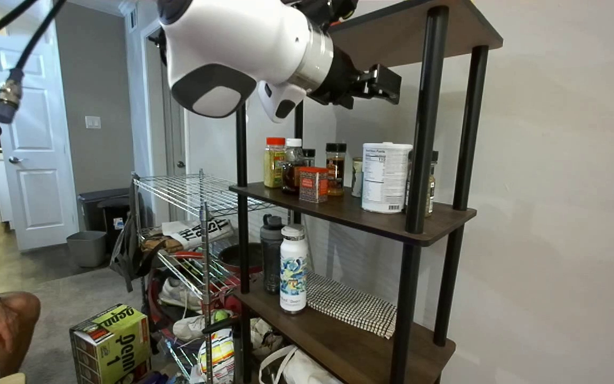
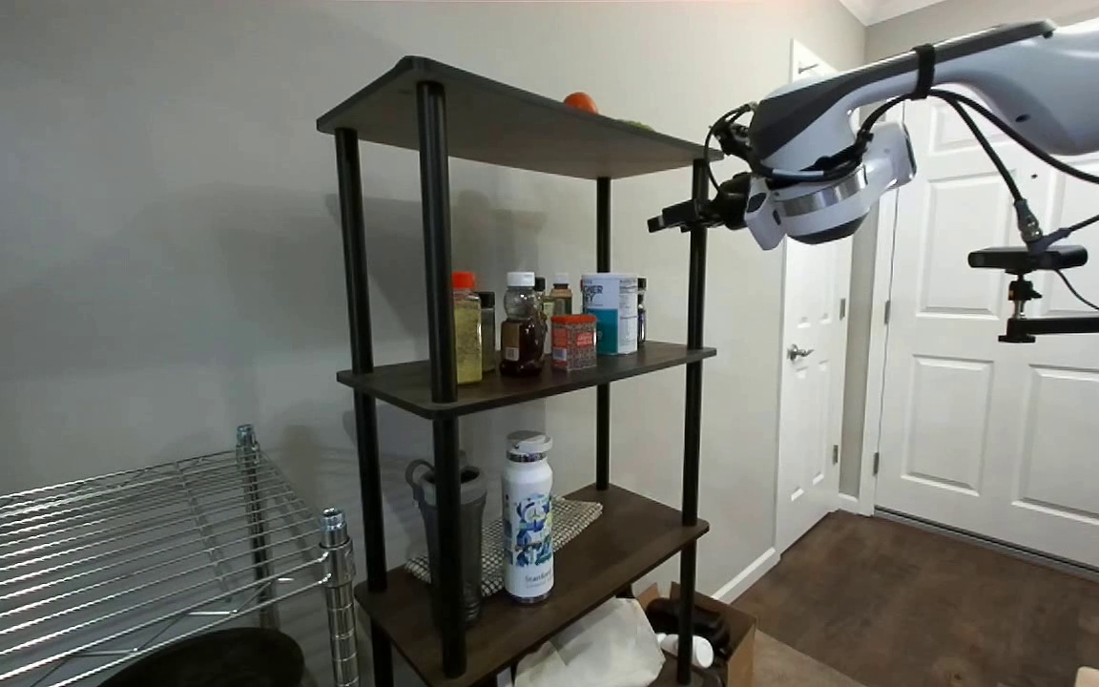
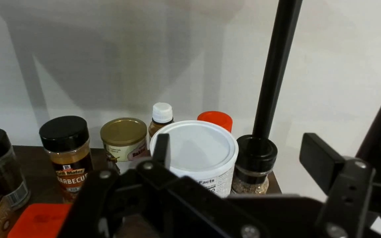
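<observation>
Above the mid shelf [image 1: 447, 220] I see the jaws wide apart, nearest the wht tub [image 3: 195, 145], w/ a gold-lidded can [image 3: 123, 134] & blk-capped spice jar [image 3: 256, 157] beside it.

Wrist view: hand [image 3: 240, 155] blocks base of tub [image 3: 195, 148]. Bottom edge crops red tin [image 3: 40, 219]. Fine print [image 1: 380, 178] unreadable.

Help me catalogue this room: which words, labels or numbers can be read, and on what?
"Grill Mates": spice bottle
"BARBECU…": same bottle
"Facts": white canister
"penn": yellow-green box
"1": same box
"THE": white folded item
Too small or blurred to read fully: white canister's other print, gold-lidded can, red-lidded tin, patterned water bottle.
</observation>
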### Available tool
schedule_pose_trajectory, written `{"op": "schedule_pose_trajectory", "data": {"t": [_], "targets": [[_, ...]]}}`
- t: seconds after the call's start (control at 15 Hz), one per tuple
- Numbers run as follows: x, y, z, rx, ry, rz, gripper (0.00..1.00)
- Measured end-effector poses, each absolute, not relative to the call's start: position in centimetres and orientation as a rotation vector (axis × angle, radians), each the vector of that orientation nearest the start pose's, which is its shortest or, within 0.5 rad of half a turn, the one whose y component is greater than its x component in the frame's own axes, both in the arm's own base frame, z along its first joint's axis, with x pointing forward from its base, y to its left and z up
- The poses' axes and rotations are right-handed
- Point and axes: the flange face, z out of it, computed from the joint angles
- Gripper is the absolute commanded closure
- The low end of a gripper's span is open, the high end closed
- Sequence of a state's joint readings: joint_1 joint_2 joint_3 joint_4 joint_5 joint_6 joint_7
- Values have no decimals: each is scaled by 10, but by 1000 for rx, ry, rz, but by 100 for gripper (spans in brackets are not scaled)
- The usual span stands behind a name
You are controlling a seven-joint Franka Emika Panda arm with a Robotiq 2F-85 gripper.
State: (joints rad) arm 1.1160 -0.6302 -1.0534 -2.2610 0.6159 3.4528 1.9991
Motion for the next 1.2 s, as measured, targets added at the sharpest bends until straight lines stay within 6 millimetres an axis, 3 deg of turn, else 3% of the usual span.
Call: {"op": "schedule_pose_trajectory", "data": {"t": [0.47,1.2], "targets": [[498,-105,545,22,1868,113,0],[520,-52,554,40,1878,122,0]]}}
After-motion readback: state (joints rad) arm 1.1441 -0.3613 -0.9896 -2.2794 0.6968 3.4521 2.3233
